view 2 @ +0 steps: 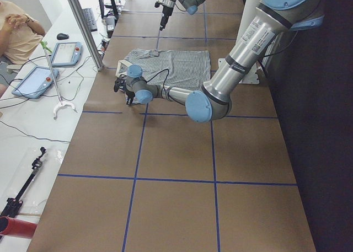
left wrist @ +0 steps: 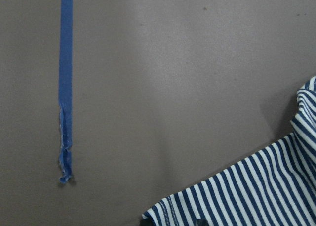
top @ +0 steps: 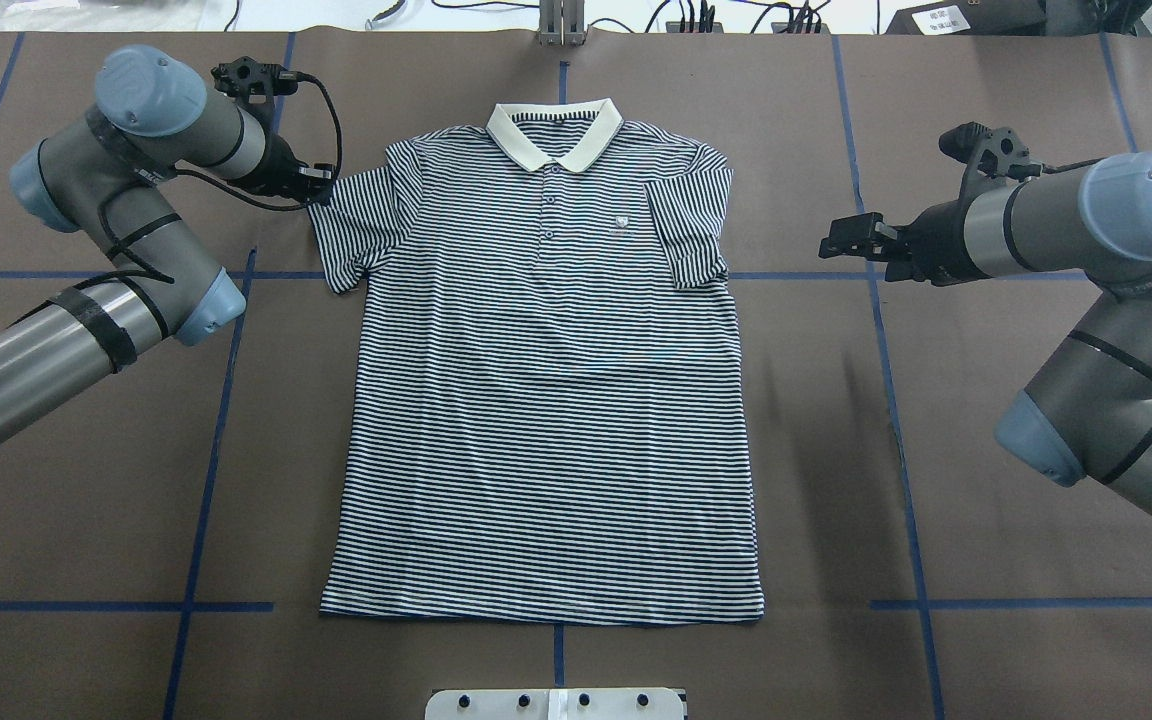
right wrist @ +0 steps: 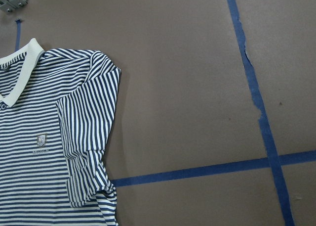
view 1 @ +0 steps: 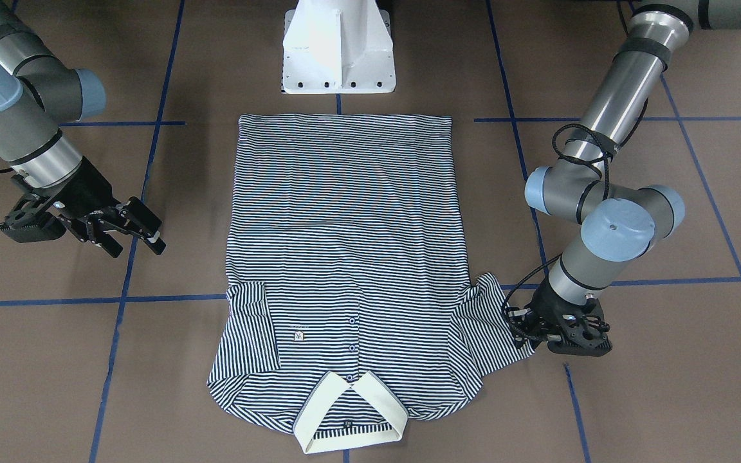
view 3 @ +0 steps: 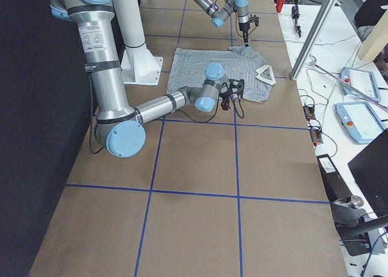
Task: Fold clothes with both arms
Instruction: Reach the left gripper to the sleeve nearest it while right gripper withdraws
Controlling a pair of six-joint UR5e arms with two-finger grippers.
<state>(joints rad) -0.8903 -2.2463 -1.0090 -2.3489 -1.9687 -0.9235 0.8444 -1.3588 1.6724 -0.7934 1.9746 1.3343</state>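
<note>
Left claw point(view 1: 523, 335) clenched on polo shirt point(view 1: 345, 225) sleeve — right claw point(view 1: 137, 247) released, apart

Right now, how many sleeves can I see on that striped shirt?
2. The spread sleeve sticks out on the robot's left; the folded sleeve is turned in over the chest on its right.

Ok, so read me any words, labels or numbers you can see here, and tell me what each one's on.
Nothing is clear enough to quote.
Lettering under the chest logo patch on the polo shirt: too blurred to read.
Printed label on the left arm: too small to read.
Second label on the right arm: too small to read.
</note>
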